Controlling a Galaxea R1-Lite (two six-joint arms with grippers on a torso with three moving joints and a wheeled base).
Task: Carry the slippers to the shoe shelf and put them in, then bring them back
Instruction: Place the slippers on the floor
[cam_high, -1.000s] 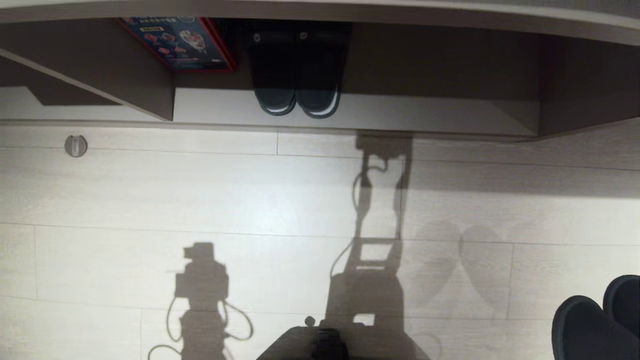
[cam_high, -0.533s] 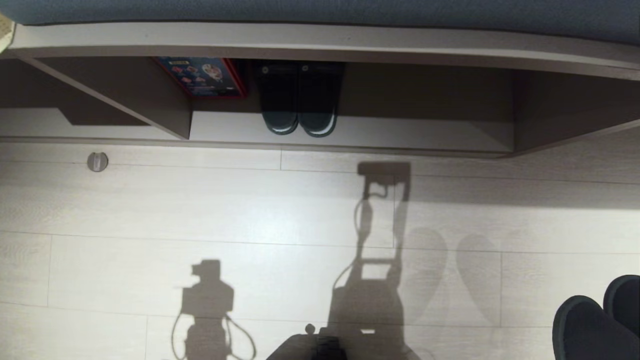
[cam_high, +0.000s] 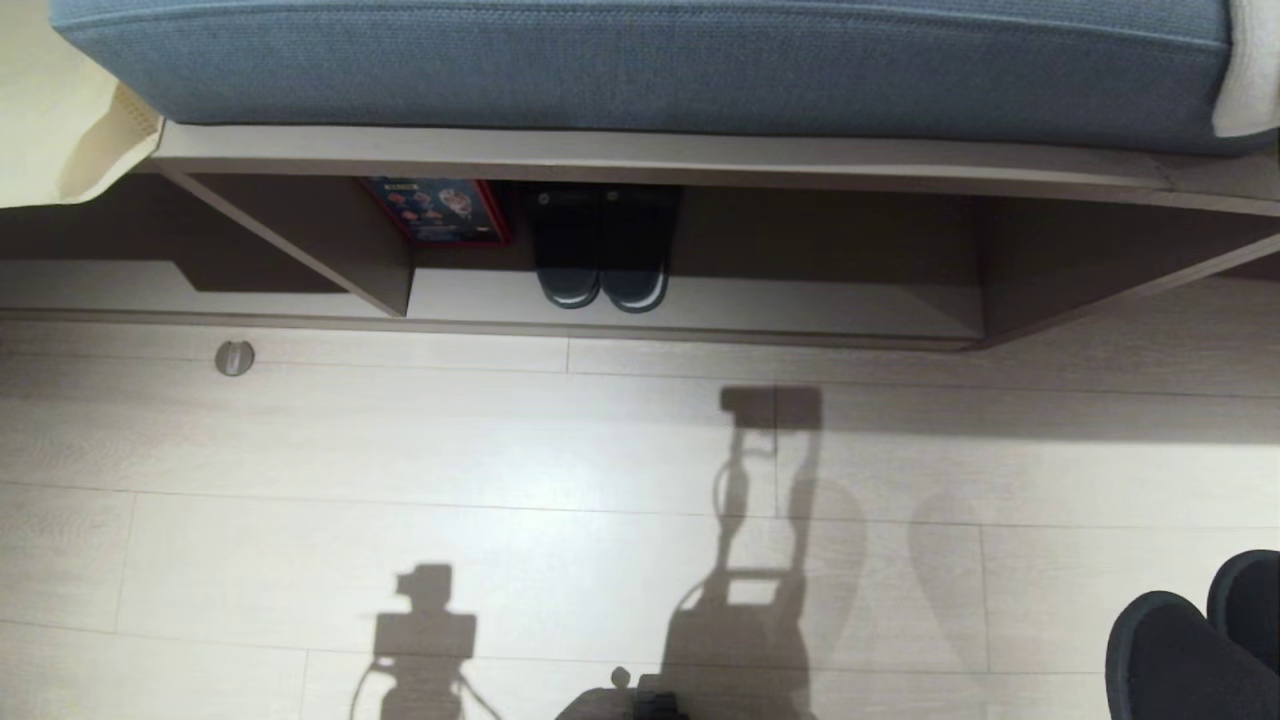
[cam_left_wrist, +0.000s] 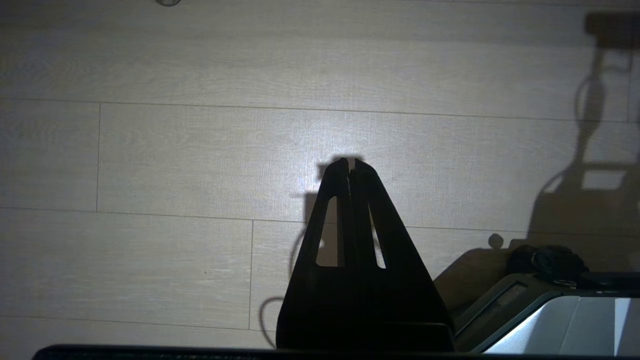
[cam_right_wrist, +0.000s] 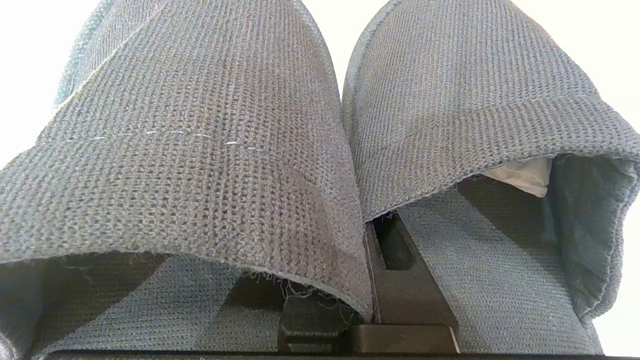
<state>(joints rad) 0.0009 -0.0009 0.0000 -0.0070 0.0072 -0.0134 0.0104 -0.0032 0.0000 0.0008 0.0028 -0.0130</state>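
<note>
Head view: shoe shelf (cam_high: 700, 310) runs across the 12 o'clock band, under a blue cushion (cam_high: 640, 60). Divider panel (cam_high: 330, 235) at about 11 o'clock. Inside the shelf, a dark pair with white sole edges (cam_high: 600, 255), toes toward the camera, just beside a red-edged box (cam_high: 440, 210). The slippers (cam_high: 1195, 645) show at 4 o'clock, bottom right corner, well apart from the shelf, toes pointing up-frame. Round floor fitting (cam_high: 235, 357) at 9 o'clock. Robot shadow on pale plank floor (cam_high: 400, 450).

Left wrist view: left gripper (cam_left_wrist: 350, 162) points at bare floor, fingers pressed together, nothing between them. Part of the robot base (cam_left_wrist: 540, 310) at 4 o'clock.

Right wrist view: slippers (cam_right_wrist: 200, 125) fill the frame, side by side, toes at 12 o'clock. Right gripper (cam_right_wrist: 370, 260) sits at 6 o'clock between the pair, fingers clamped on the inner edges of both slippers; one finger (cam_right_wrist: 400, 280) is inside the right-hand slipper's opening. White tag (cam_right_wrist: 522, 175) inside that slipper.
</note>
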